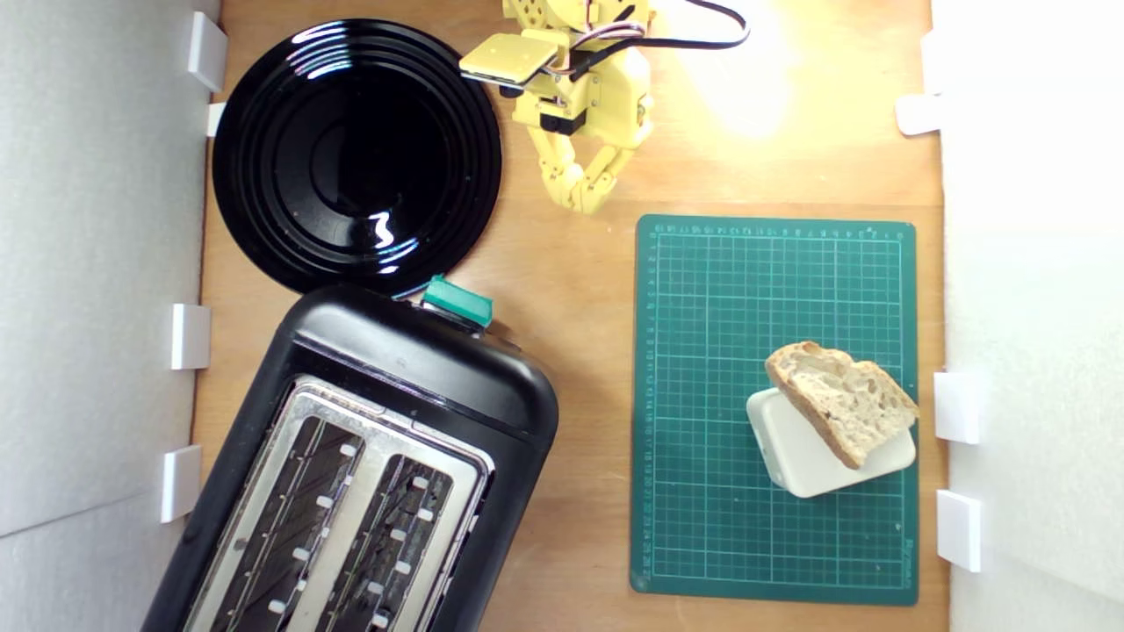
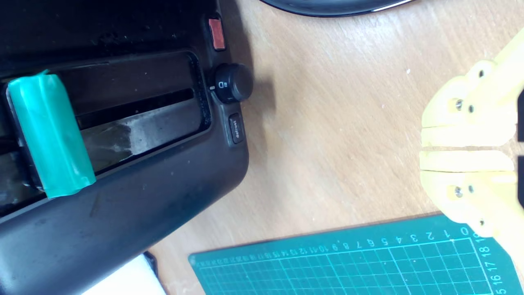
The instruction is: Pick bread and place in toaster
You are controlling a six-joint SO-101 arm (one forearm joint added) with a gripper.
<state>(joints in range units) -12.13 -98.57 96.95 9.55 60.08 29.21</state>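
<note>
Black toaster (image 1: 351,474), green cutting mat (image 1: 773,408), bread (image 1: 843,399), yellow gripper (image 1: 584,197).
Beside the toaster, the mat holds light, crumbly bread propped on a cream box (image 1: 803,461); grip its firm crust. Gripper fingers closed, empty.

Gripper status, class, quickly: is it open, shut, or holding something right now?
Gripper: shut and empty, fingers together above bare table; the bread lies untouched on the cream box.

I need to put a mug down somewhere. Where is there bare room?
Bare wood lies between the toaster and the mat; the mat's upper half is free. Its lower right is crowded: the bread leans on a box. The plate is empty.
</note>
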